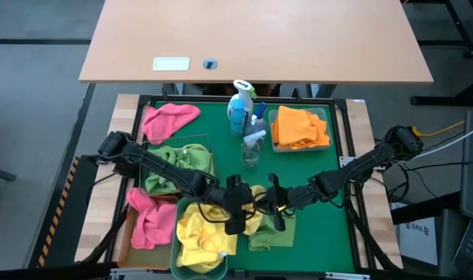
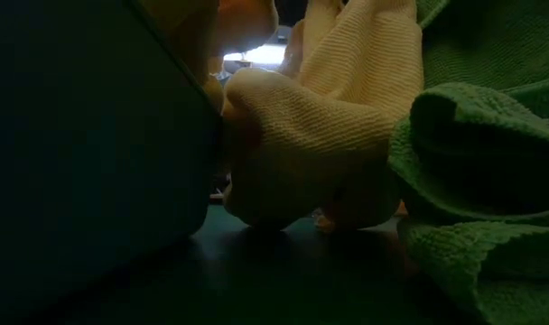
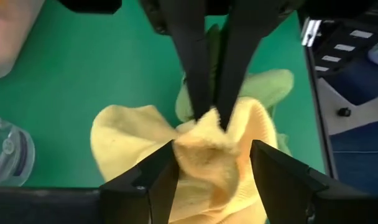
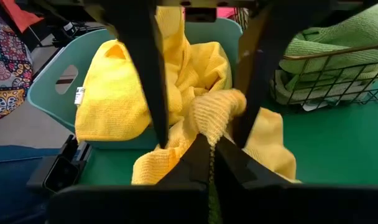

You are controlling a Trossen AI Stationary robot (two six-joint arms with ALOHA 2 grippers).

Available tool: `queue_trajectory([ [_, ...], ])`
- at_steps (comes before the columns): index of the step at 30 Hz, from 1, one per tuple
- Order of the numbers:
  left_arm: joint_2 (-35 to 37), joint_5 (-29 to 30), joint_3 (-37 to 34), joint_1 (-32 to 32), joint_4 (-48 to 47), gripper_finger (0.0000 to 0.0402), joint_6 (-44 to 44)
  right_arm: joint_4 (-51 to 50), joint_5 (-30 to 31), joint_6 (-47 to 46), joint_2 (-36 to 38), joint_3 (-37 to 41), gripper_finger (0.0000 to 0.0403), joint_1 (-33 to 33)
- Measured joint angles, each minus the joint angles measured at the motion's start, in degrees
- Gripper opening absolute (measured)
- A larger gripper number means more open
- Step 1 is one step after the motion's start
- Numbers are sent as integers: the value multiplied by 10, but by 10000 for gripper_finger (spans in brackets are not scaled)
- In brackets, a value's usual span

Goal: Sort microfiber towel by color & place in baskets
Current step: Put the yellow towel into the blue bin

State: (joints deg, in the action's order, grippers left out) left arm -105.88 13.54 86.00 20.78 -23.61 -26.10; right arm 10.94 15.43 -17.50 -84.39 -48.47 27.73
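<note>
handing over crumpled yellow microfiber towel (image 3: pixel 201 146) beside teal plastic basket (image 4: pixel 52 87): right gripper (image 3: pixel 212 115) pinching its peak tight; left gripper (image 3: pixel 214 163) straddling it, fingers apart, gripping nothing. closing squarely below right fingertips before releasing advised.

- yellow towel (image 3: pixel 226 155) – ribbed, fuzzy cloth, matt
- teal basket (image 4: pixel 58 81) – smooth plastic, slight sheen
- wire basket (image 4: pixel 326 78) – thin metal mesh
- tray (image 1: pixel 322 175) floor – flat matt green
- desk (image 1: pixel 299 39) – smooth wood-look top
</note>
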Motion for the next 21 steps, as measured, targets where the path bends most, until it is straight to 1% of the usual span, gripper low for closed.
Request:
queue_trajectory([
  [2, 0, 0, 0, -3, -10, 184, -1, 0, 0, 0, 0, 0, 7, 0],
  [5, 0, 2, 0, -7, -18, 157, -1, 0, 0, 0, 0, 0, 7, 0],
  [8, 0, 2, 0, -7, -18, 112, -1, 0, 0, 0, 0, 0, 7, 0],
  [13, 0, -12, 0, -6, -18, 20, -3, -3, 0, 0, 0, 0, 7, 0],
  [15, 3, -13, 0, -6, -19, 9, -3, -5, 0, 0, 0, 0, 7, 0],
  [18, 10, -12, 0, -6, -23, 7, -3, -6, 0, 0, 0, -1, 7, 0],
  [21, 16, -13, 13, -7, -50, 4, -4, -10, -2, 0, 0, -3, 7, -1],
])
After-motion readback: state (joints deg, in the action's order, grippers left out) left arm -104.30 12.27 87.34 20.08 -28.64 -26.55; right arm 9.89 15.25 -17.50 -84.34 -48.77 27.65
